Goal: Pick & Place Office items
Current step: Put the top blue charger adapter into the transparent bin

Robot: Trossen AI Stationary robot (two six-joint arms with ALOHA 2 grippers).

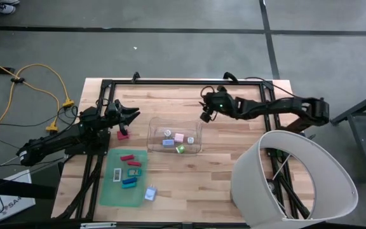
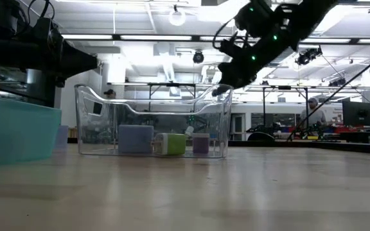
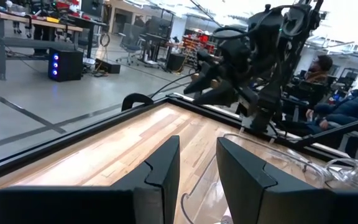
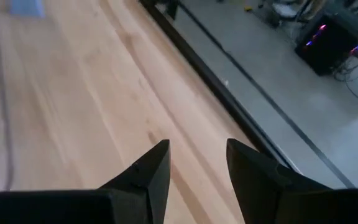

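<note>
1. The left end effector (image 1: 132,115) is being held above the counter (image 1: 234,165) at about 9 o'clock from the clear bin (image 1: 175,137); its fingers (image 3: 160,171) are spread slightly with nothing between them.
2. A red office item (image 1: 122,133) is lying on the wood just below the left end effector.
3. The right end effector (image 1: 204,116) is being held in the air at about 1 o'clock from the bin, close to its far right corner; its fingers (image 4: 151,171) are parted with an empty gap, seen over bare wood.
4. Five office items are resting inside the bin: two white pieces (image 1: 168,133), a pink piece (image 1: 179,137), a blue piece (image 1: 168,143) and a green piece (image 1: 180,149).
5. In the green bin (image 1: 110,194), at about 7 o'clock from the clear bin, a red flat piece (image 1: 128,157), a teal piece (image 1: 133,172), a white flat piece (image 1: 117,174) and a blue piece (image 1: 129,182) are lying well apart from both end effectors.
6. A light blue piece (image 1: 150,193) is lying at the green bin's right edge.
</note>
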